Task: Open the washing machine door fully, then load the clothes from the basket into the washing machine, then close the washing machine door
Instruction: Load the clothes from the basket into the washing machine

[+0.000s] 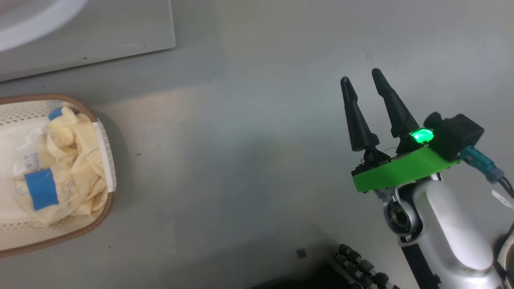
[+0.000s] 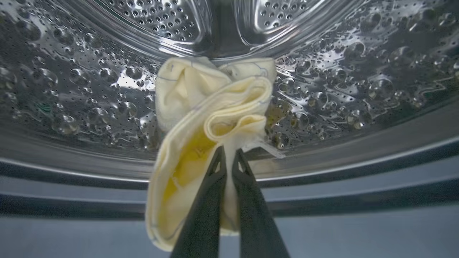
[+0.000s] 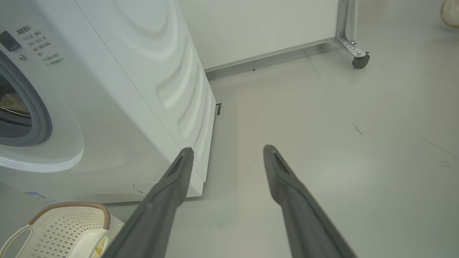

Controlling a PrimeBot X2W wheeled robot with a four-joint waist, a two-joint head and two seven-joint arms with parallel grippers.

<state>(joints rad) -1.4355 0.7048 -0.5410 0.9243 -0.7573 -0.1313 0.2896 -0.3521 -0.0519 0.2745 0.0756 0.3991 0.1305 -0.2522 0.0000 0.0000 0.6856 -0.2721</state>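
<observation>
The washing machine shows its steel drum, the basket sits on the floor beside it holding heaped clothes, and one cream garment lies draped from the drum out over its lip. The left gripper is closed almost tip to tip, apparently pinching a fold of that garment, while the right gripper hangs spread wide and empty. The cloth looks light, limp and apt to trail, so a bunched fold near its middle should carry better than an edge.
</observation>
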